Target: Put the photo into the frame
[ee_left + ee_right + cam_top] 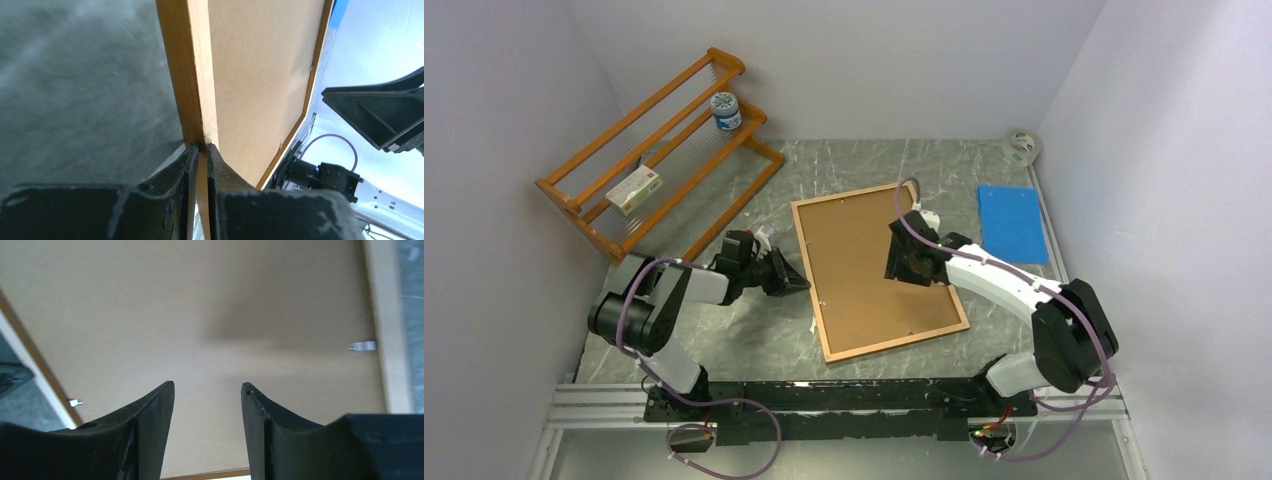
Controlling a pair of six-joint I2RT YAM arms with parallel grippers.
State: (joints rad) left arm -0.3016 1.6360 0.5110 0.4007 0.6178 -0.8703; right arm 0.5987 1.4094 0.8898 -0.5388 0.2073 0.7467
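The frame (pixel 808 262) lies back-up in the middle of the table, with the plain brown backing board (pixel 864 270) filling it. My left gripper (pixel 802 285) is shut and empty against the frame's left rail, which runs up beyond its fingertips in the left wrist view (pixel 192 75). My right gripper (pixel 912 265) is open and empty, hovering just over the backing board (pixel 200 305) near the frame's right rail (pixel 382 340). The photo's picture side is hidden. A thin white sliver (pixel 812 323) shows under the frame's left edge; I cannot tell what it is.
An orange wooden rack (pixel 659 150) stands at the back left, holding a jar (pixel 725 110) and a small box (pixel 635 189). A blue sheet (pixel 1013 222) lies at the right and a tape roll (pixel 1022 146) in the back right corner. Walls close in on three sides.
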